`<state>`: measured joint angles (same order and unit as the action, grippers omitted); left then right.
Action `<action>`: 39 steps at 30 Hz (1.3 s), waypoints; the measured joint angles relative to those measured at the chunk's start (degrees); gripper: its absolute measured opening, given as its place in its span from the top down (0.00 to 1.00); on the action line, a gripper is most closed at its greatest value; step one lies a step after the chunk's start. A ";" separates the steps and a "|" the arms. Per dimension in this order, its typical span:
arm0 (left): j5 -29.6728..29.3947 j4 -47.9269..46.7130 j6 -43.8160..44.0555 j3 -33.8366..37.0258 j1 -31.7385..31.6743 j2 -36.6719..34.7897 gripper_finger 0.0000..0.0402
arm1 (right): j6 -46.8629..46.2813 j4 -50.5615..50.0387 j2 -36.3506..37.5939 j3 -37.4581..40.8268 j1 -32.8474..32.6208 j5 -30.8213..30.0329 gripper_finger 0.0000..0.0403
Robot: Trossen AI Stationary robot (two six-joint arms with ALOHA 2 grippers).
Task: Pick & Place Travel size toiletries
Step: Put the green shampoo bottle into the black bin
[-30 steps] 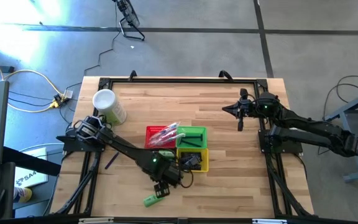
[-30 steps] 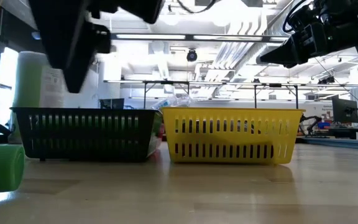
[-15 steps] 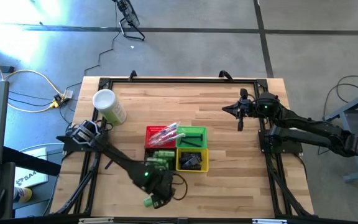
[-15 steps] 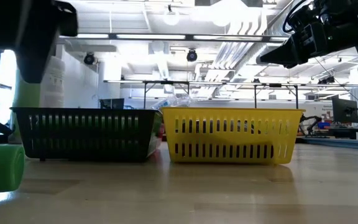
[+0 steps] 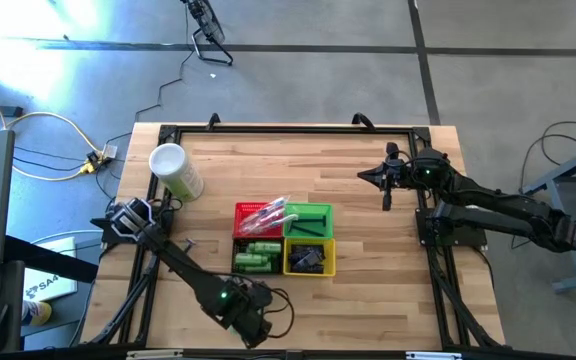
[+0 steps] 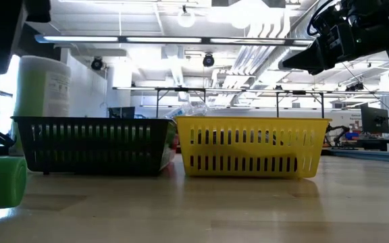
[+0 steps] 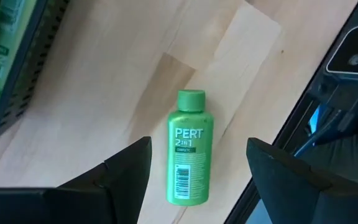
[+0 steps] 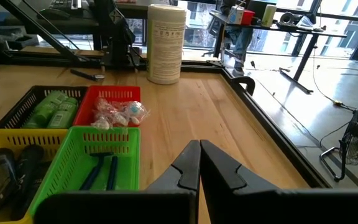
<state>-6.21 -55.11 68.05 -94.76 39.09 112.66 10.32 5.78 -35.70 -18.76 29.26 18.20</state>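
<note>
One green mini bottle [image 7: 188, 149] — white "PERT 2 in 1" lettering, barcode — lying flat on wood, left fingers [image 7: 126, 171] apart above it.

I am seeing four baskets [image 8: 73, 134], one white canister [image 5: 175, 170] and one loose green bottle [image 7: 189, 149] lying on my desk [image 5: 368, 220]

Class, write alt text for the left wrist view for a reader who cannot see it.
A small green bottle lies flat on the wooden table, framed between the left gripper's two open dark fingers. The edge of a black basket holding more green bottles shows at one corner.
</note>
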 joint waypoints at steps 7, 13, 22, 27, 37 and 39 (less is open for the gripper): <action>0.15 0.43 1.49 -0.04 1.17 2.88 0.36 | 0.01 0.02 0.02 0.00 0.01 0.28 0.99; 0.73 3.43 1.49 0.00 2.01 6.21 0.36 | 0.27 0.00 0.02 0.00 0.01 0.35 0.99; 1.71 1.99 1.38 0.00 1.83 9.07 0.36 | 0.27 0.04 0.02 0.00 -0.01 0.37 0.99; 3.06 2.28 1.73 -0.08 1.88 10.64 0.36 | 0.27 0.04 0.02 -0.02 0.01 0.37 0.99; 3.12 2.35 2.86 -0.17 1.83 11.17 0.36 | 0.27 0.04 0.02 -0.02 0.01 0.37 0.99; 3.14 2.40 2.86 -0.15 1.83 11.19 0.36 | 0.27 0.04 0.02 0.00 0.01 0.37 0.99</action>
<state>-3.07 -52.71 70.91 -94.91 40.93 123.85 10.59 5.82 -35.68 -18.76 29.28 18.57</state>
